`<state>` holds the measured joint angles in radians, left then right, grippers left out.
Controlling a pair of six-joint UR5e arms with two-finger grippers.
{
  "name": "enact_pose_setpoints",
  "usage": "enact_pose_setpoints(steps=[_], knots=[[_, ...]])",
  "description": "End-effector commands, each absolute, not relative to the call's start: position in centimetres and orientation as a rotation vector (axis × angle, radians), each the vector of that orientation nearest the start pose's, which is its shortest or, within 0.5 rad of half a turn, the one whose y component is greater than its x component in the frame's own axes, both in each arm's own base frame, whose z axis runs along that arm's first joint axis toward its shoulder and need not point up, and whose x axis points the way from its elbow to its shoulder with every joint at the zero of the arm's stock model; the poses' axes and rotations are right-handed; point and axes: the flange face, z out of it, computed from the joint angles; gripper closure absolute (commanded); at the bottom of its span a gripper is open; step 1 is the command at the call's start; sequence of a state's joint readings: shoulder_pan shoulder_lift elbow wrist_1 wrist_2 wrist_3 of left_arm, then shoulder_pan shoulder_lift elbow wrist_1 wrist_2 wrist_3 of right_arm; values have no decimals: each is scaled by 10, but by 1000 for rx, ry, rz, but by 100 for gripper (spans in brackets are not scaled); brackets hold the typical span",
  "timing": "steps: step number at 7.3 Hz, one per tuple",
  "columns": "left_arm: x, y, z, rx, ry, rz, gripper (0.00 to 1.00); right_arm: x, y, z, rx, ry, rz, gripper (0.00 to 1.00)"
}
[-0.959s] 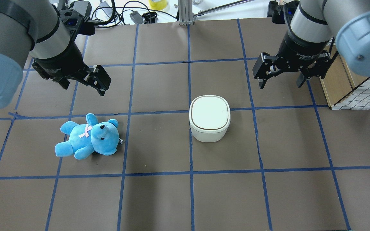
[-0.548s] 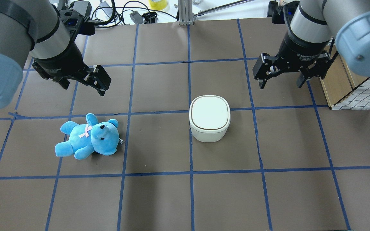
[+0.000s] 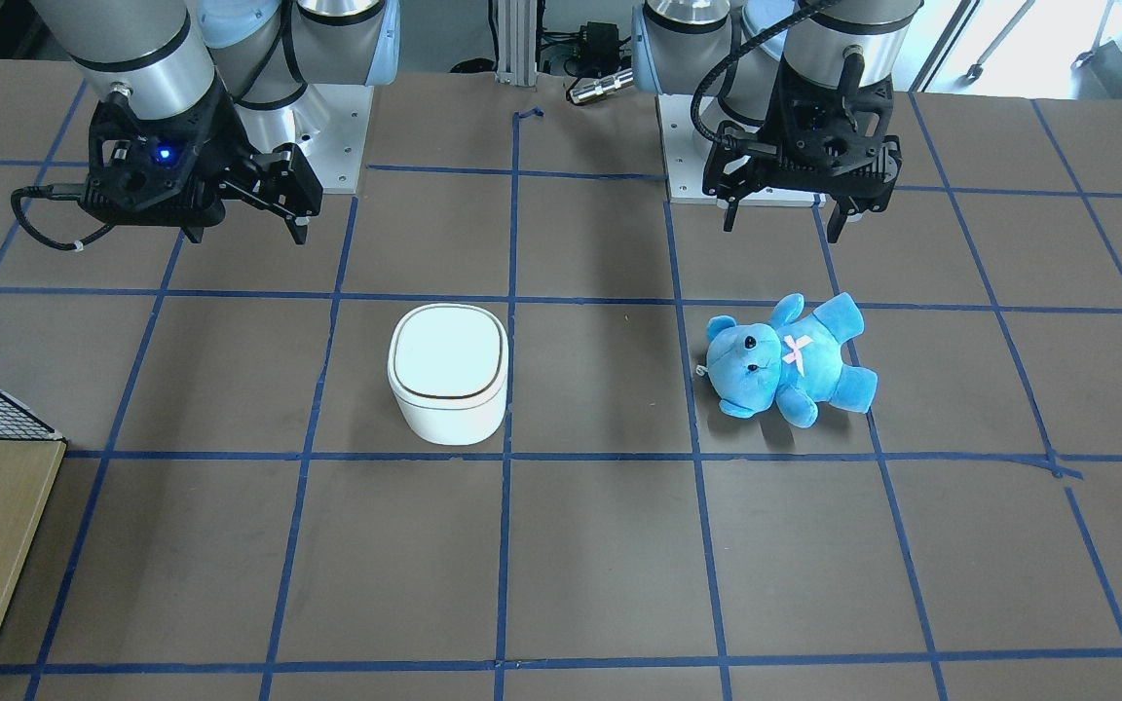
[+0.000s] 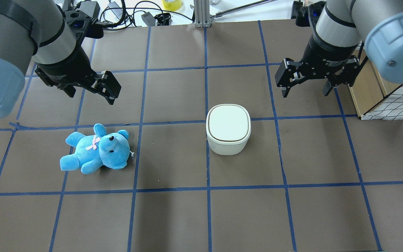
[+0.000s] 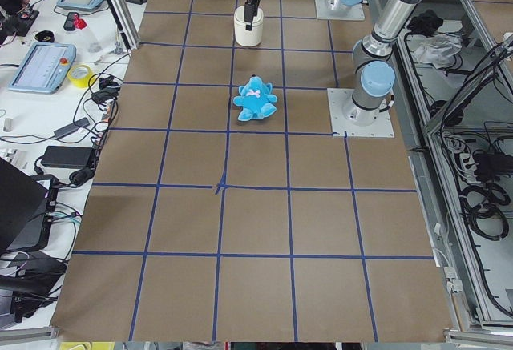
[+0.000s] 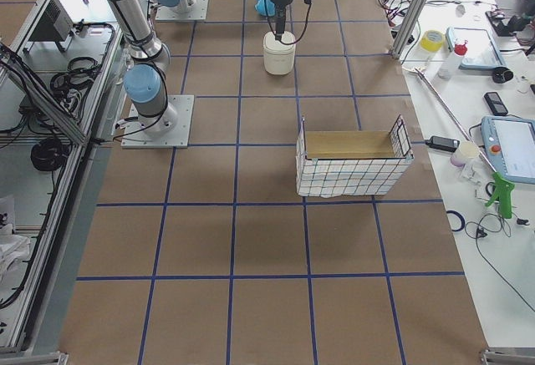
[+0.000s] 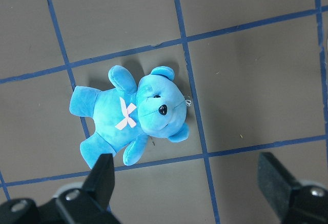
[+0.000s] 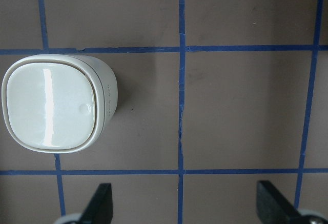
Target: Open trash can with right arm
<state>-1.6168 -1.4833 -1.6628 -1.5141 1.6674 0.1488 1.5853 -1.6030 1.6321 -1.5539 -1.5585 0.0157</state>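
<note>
The white trash can (image 4: pixel 228 128) stands near the table's middle with its flat lid shut; it also shows in the front view (image 3: pixel 448 370) and at the left of the right wrist view (image 8: pixel 51 103). My right gripper (image 4: pixel 306 91), with the blue light, hangs open and empty above the table, behind and to the right of the can, apart from it; it also shows in the front view (image 3: pixel 244 232). My left gripper (image 4: pixel 91 96) is open and empty above and behind a blue teddy bear (image 4: pixel 96 150), which lies below it in the left wrist view (image 7: pixel 133 114).
A wooden box with wire-grid sides (image 4: pixel 380 94) stands on the table's right part, close to my right arm. Cables and small devices (image 4: pixel 124 14) and a metal post (image 4: pixel 201 14) lie along the far edge. Blue tape lines grid the brown table.
</note>
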Motion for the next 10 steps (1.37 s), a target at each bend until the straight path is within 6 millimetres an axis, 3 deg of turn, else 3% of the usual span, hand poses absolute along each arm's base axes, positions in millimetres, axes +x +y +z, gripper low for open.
enact_pose_setpoints(steps=[1,5,6,8,9,10], knots=[[-145,-454,490,292,3028,-72,0,143,-471,472,-2,3129,68,0],[-145,-454,490,292,3028,-72,0,145,-471,467,15,3123,85,0],[-145,-454,490,292,3028,-72,0,146,-470,464,120,3111,93,0],[-145,-454,490,292,3028,-72,0,148,-470,460,159,3107,99,18],[-145,-454,490,292,3028,-72,0,154,-474,453,145,3105,112,42],[-145,-454,490,292,3028,-72,0,167,-477,449,107,3107,86,57]])
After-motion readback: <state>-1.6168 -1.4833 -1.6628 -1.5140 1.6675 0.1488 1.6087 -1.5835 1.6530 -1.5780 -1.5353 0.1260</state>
